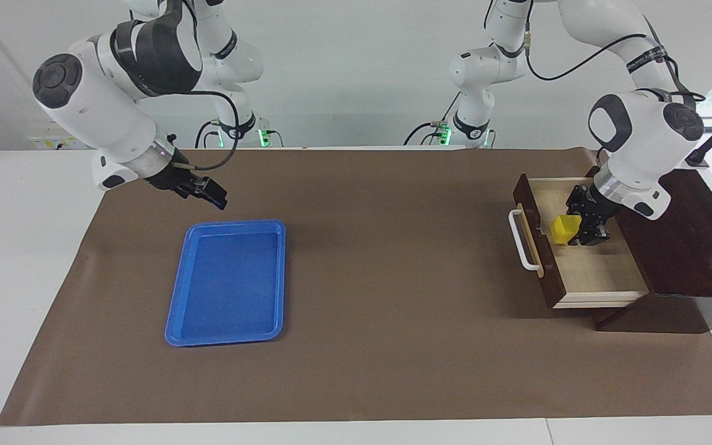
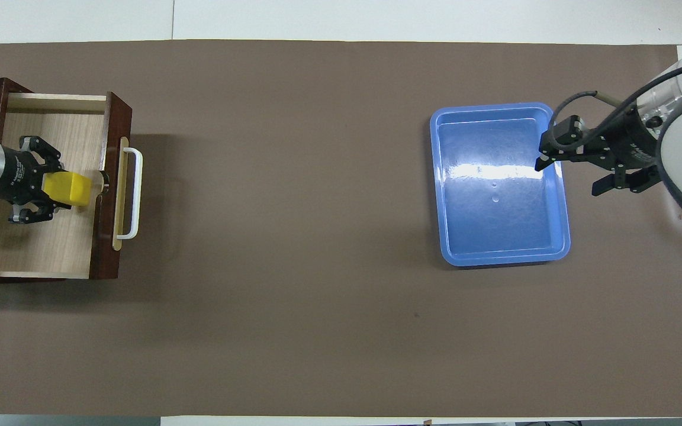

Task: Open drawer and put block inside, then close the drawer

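The drawer (image 1: 532,244) (image 2: 113,177) stands pulled out, its white bar handle (image 1: 520,247) (image 2: 134,192) facing the table's middle and its pale wood inside (image 1: 597,272) (image 2: 39,248) showing. My left gripper (image 1: 571,232) (image 2: 57,190) reaches down into it, shut on the yellow block (image 1: 561,227) (image 2: 70,187), which sits low inside just short of the drawer front. Whether the block touches the floor I cannot tell. My right gripper (image 1: 209,193) (image 2: 572,176) hangs open and holds nothing, over the blue tray's rim at the right arm's end.
A blue plastic tray (image 1: 226,339) (image 2: 501,259) lies on the brown mat (image 1: 393,309) toward the right arm's end. The drawer's dark brown cabinet (image 1: 690,247) stands at the left arm's end of the table.
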You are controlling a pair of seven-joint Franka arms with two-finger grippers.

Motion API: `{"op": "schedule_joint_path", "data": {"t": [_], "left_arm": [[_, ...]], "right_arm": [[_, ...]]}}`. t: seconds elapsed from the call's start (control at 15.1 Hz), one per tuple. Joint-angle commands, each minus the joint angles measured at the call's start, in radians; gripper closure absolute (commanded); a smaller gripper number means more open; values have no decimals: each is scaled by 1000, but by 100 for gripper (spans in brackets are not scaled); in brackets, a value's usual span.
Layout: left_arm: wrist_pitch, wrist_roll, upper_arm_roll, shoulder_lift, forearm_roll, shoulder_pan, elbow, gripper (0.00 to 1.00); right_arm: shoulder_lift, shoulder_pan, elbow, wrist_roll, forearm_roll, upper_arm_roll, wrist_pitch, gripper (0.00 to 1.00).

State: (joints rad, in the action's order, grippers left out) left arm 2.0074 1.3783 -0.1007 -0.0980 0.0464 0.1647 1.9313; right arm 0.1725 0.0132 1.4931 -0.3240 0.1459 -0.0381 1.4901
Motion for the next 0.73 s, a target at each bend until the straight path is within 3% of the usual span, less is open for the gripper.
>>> {"op": "schedule_joint_path", "data": {"t": [0.0,0.07,0.27,0.46,0.66], "left_arm": [[25,-5,-5,52,10,13,55,52],[18,2,-5,49,9,3,48,1],[-12,30,-7,35,6,-20,-9,0],[-61,37,-10,31,7,-53,-72,0],[-56,157,-13,14,-12,-183,-94,0]], "right_arm": [[-51,27,18,230,-95,-12,-5,0],[-66,31,19,317,-133,-12,1,0],[-99,48,19,472,-180,-12,12,0],[-143,45,27,514,-198,-12,41,0],[-200,50,72,508,-196,-8,30,0]]}}
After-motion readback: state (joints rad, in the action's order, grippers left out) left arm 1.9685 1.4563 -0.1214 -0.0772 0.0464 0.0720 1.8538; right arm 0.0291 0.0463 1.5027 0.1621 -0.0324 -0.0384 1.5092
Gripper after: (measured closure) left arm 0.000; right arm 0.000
